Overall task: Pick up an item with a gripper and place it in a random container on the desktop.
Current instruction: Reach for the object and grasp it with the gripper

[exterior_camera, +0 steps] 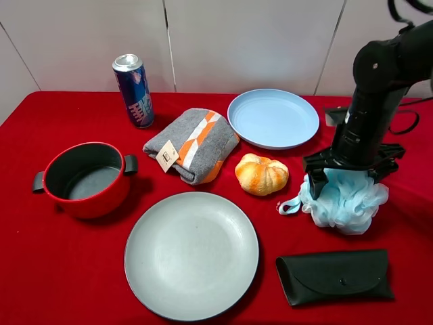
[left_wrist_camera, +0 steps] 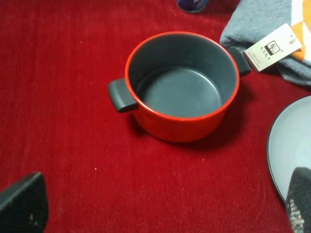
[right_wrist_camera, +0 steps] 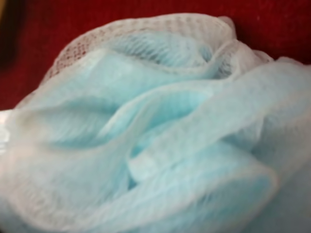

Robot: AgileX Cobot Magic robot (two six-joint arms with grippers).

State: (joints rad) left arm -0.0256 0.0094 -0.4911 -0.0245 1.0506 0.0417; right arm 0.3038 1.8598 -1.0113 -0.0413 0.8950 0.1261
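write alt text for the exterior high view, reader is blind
The right gripper sits on top of a fluffy light blue bath pouf at the right of a red tabletop. Also there: light blue plate, grey plate, red pot, drink can, folded grey towel, orange pumpkin-shaped bun, black case.

pot (exterior_camera: 88, 200) left of larger plate (exterior_camera: 191, 254), towel (exterior_camera: 193, 143) behind it, pouf (exterior_camera: 345, 200) right, perhaps on tabletop (exterior_camera: 54, 271)

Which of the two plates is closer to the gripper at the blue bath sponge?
The light blue plate, at the back beside the folded towel. The larger grey plate lies at the front, farther from the right gripper.
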